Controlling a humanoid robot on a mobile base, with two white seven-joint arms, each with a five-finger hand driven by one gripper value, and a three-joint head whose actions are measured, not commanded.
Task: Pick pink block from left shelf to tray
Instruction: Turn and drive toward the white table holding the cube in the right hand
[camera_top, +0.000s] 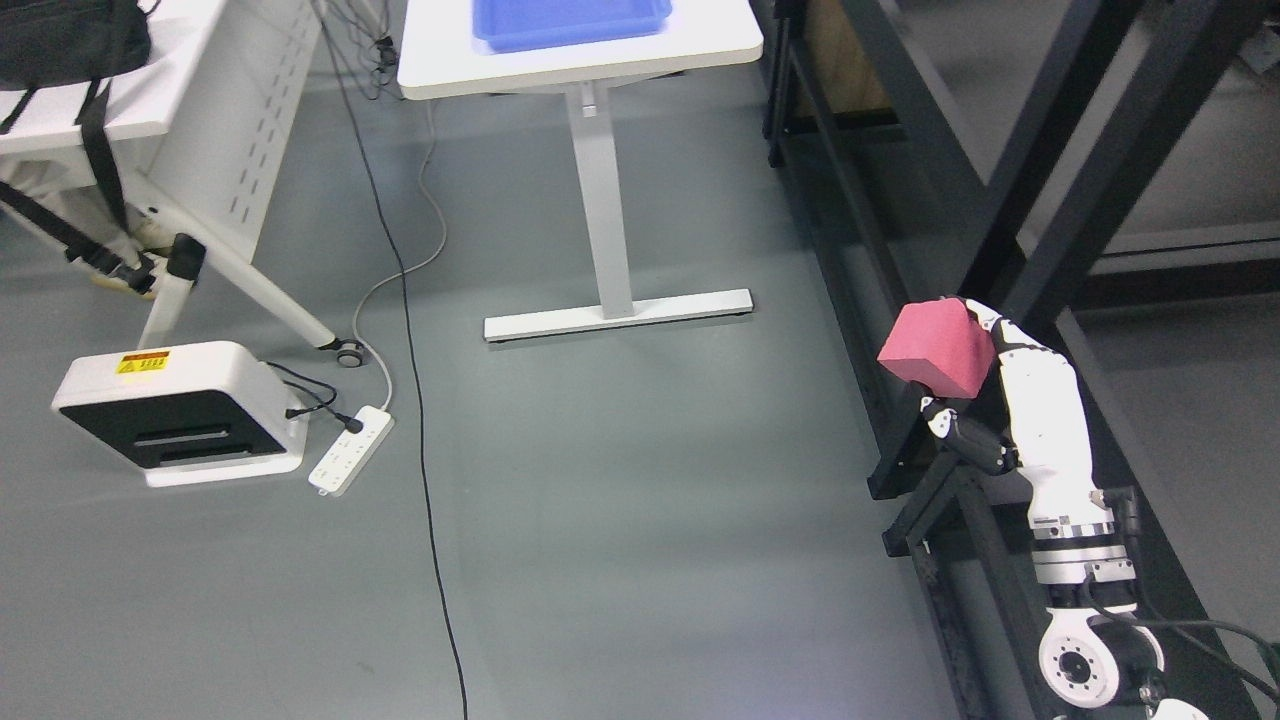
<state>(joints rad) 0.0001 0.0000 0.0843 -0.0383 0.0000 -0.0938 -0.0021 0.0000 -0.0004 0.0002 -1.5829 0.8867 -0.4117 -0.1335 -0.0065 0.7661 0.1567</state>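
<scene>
head view: pink block held in the right hand, clear of the shelving.

block sits at the middle right of the frame, tilted, pinched between the upper fingers behind its top edge and the dark thumb under its lower face; it touches no surface. the right arm comes up from the bottom right corner alongside the black shelf frame. the blue tray rests on the white table at top centre, well apart from the block, with open grey floor between. left hand not visible. judged step: pick done, carry to the tray in hand. next move calls for bringing the block across and above the tray wall with the grip kept firm, then lowering before release. power strip and cables lie left, off the likely path.
</scene>
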